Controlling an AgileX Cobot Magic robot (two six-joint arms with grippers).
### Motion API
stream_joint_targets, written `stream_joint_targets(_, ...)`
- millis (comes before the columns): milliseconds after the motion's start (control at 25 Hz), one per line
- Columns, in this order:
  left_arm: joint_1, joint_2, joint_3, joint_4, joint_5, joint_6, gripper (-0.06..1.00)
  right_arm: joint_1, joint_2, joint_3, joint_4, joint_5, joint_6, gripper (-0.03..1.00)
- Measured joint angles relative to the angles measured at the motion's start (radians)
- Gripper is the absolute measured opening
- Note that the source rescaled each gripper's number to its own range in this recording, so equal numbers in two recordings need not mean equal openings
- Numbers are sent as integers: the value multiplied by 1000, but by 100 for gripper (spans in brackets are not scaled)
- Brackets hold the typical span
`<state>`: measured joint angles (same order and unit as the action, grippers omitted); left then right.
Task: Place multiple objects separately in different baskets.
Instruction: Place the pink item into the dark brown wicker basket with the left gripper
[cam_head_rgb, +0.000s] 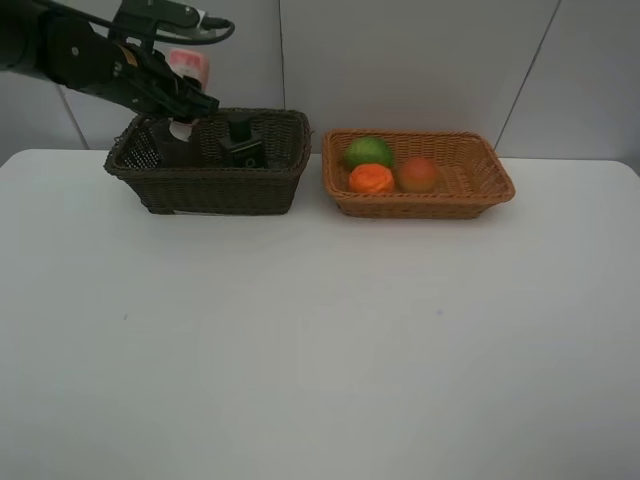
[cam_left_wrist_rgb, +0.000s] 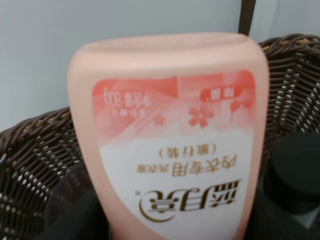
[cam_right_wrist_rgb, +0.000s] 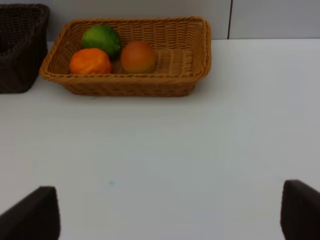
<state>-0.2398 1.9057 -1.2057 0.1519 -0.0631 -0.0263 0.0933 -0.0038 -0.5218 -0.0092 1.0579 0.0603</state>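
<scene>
My left gripper (cam_head_rgb: 185, 100) is shut on the small pink soap bottle (cam_head_rgb: 188, 65), held in the air over the left end of the dark brown basket (cam_head_rgb: 210, 185). In the left wrist view the pink soap bottle (cam_left_wrist_rgb: 170, 135) fills the picture, with the dark basket's weave (cam_left_wrist_rgb: 35, 160) behind it. A black flat bottle (cam_head_rgb: 243, 145) leans inside that basket. The orange-tan basket (cam_head_rgb: 420, 205) holds a green lime-like fruit (cam_head_rgb: 368, 152), an orange tangerine (cam_head_rgb: 371, 178) and a red-yellow peach-like fruit (cam_head_rgb: 417, 174). My right gripper (cam_right_wrist_rgb: 167, 215) is open over bare table, well in front of the tan basket (cam_right_wrist_rgb: 125, 87).
The two baskets stand side by side at the back of the white table (cam_head_rgb: 320, 340), close to the grey wall (cam_head_rgb: 420, 60). The wide front part of the table shows only bare white surface.
</scene>
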Motion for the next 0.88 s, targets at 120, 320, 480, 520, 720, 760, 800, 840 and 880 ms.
stream_joint_targets(120,0,39,0,2,-39,0,68,0,0,0,0,0,0,87)
stream_joint_targets(320,0,85,0,2,-69,0,68,0,0,0,0,0,0,87)
stream_joint_targets(480,0,94,0,3,-79,-8,68,0,0,0,0,0,0,87)
stream_joint_targets(520,0,95,0,3,-81,-8,68,0,0,0,0,0,0,87)
stream_joint_targets(720,0,96,0,3,-82,-9,68,0,0,0,0,0,0,87)
stream_joint_targets(760,0,97,0,3,-82,-10,68,0,0,0,0,0,0,87)
stream_joint_targets(800,0,97,0,3,-82,-10,68,0,0,0,0,0,0,87)
stream_joint_targets(840,0,97,0,3,-82,-10,68,0,0,0,0,0,0,87)
stream_joint_targets(880,0,97,0,3,-82,-11,68,0,0,0,0,0,0,87)
